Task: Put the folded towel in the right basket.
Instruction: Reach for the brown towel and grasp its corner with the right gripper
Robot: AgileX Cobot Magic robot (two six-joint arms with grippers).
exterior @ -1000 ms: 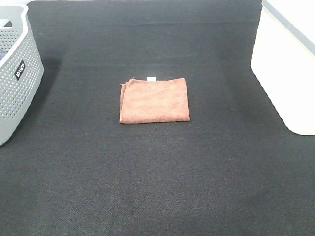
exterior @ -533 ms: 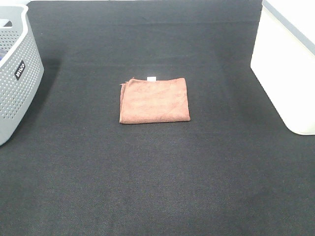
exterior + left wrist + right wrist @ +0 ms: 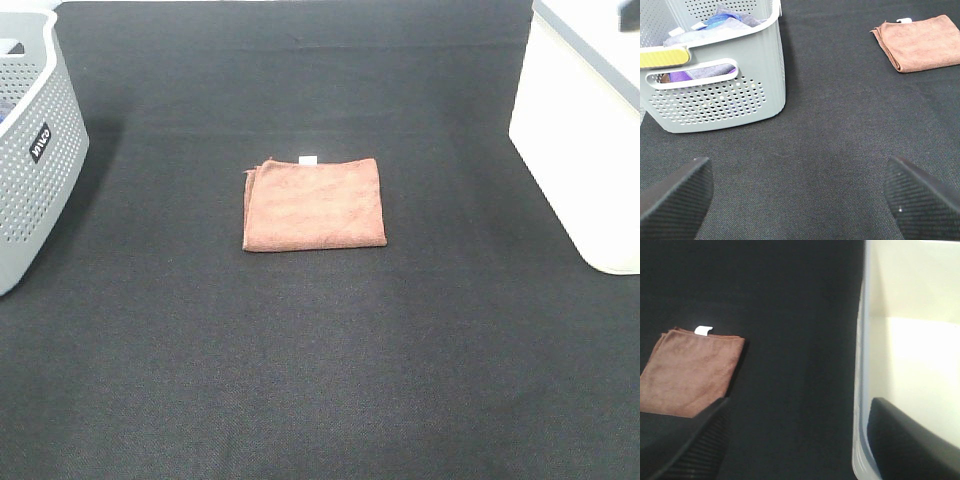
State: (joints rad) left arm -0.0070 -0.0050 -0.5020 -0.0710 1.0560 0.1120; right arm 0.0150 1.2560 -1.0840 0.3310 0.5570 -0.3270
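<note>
While the folded brown towel (image 3: 314, 204) lies flat on the black tabletop (image 3: 320, 380), well apart from the white right basket (image 3: 585, 140), no grasp has begun. Both the left gripper (image 3: 797, 192) and the right gripper (image 3: 797, 420) stand spread wide, empty. Probable next move: lower the right gripper onto the towel's edge.

The setting looks like a staged test bench for laundry sorting, not a lived-in home. A table covered in black cloth (image 3: 320, 380) fills every view. A folded brown towel (image 3: 314, 204) lies mid-table. Left of the towel stands a grey perforated basket (image 3: 35, 190) holding clothes (image 3: 725, 17), and right of it a plain white basket (image 3: 580, 150).
</note>
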